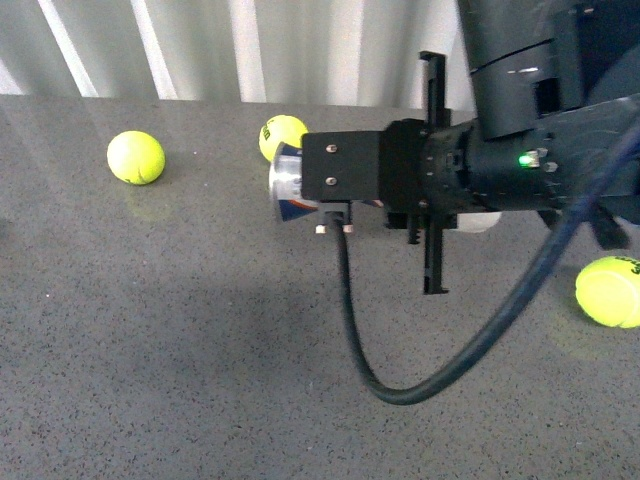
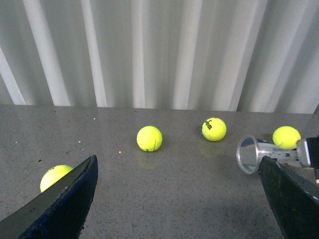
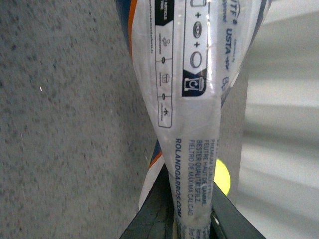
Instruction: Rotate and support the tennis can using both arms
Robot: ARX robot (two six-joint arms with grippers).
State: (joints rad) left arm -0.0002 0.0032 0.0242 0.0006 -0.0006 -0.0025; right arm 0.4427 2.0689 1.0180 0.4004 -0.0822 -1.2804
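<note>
The tennis can (image 1: 288, 186) is held lying level above the grey table, its silver-rimmed open end pointing left. My right arm (image 1: 480, 165), black with a small green light, reaches in from the upper right and hides most of the can. In the right wrist view my right gripper (image 3: 192, 219) is shut on the can (image 3: 192, 74), squeezing its clear printed wall flat between the fingers (image 3: 154, 216). My left gripper (image 2: 179, 199) is open and empty, low over the table; the can's open mouth (image 2: 247, 154) shows just beyond its one finger (image 2: 291, 199).
Yellow-green tennis balls lie on the table: one far left (image 1: 136, 157), one behind the can (image 1: 282, 135), one at the right edge (image 1: 608, 291). A thick black cable (image 1: 400, 390) loops below the right arm. A white ribbed wall (image 1: 200, 45) stands behind the table.
</note>
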